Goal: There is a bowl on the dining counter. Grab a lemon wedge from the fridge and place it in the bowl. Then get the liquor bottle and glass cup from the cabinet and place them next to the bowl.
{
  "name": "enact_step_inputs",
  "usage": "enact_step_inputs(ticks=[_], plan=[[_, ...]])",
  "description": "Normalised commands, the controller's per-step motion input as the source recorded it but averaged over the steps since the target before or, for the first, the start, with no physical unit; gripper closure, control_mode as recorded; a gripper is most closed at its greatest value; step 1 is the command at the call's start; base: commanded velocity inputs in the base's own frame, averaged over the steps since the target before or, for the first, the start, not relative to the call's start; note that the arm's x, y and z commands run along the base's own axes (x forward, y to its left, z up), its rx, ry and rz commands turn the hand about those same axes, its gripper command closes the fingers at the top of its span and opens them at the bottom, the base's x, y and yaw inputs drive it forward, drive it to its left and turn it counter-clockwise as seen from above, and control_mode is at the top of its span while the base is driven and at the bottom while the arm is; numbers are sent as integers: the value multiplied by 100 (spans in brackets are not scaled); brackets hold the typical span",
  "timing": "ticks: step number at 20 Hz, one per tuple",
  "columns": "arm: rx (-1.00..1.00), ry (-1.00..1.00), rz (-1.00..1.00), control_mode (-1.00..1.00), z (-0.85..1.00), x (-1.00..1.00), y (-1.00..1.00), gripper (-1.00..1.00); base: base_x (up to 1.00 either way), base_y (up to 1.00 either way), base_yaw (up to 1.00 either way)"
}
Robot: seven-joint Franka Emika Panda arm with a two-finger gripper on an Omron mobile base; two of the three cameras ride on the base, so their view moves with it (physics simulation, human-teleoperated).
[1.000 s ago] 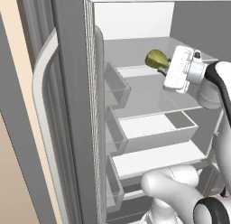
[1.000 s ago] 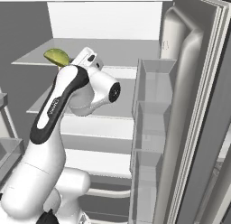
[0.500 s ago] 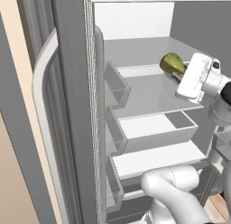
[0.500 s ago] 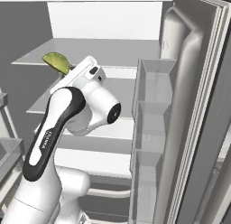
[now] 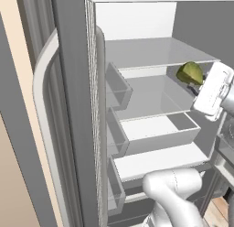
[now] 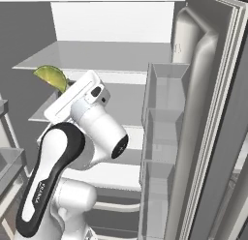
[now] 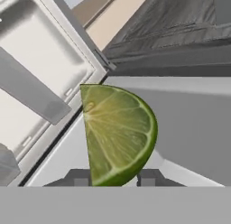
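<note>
In the left base view, the fridge point(image 5: 137, 52) stands open with its left door panel filling the left half of the frame, pale shelves in the middle, and at the upper right the lemon wedge point(image 5: 190, 73) held out at the tip of the gripper point(image 5: 197, 85), off the shelf surfaces. In the right base view the same wedge point(image 6: 51, 78) sits at the upper left, poking from the gripper point(image 6: 65, 87) at the end of the bent white arm, with the shelves point(image 6: 121, 55) behind it in the centre and the right-hand door with its bins point(image 6: 162, 132) rising on the right of the frame. The hand view puts the wedge point(image 7: 117, 133) at lower centre, cut face toward the camera, pinched between the two dark finger tips point(image 7: 80, 179) at the bottom edge; the jaws stand narrow, closed on the fruit. The step in hand looks like carrying the wedge out of the fridge toward the bowl on the dining counter. To do it well, I would keep the pinch firm, since the grip seems to sit low on a slippery, tapered piece, draw the hand back clear of the shelf edges and the door bins, and avoid sharp swings that might let it slide out.
</note>
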Motion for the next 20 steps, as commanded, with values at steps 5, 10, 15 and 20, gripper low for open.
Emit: enact_step_inputs(ticks=[5,10,15,20], plan=[[3,-12,0,-100,0,-64,0,100,0,0,0],[0,0,0,100,0,0,0,100,-68,0,0],[0,0,0,100,0,0,0,100,-98,0,5],[0,0,0,100,0,0,0,100,-89,12,23]])
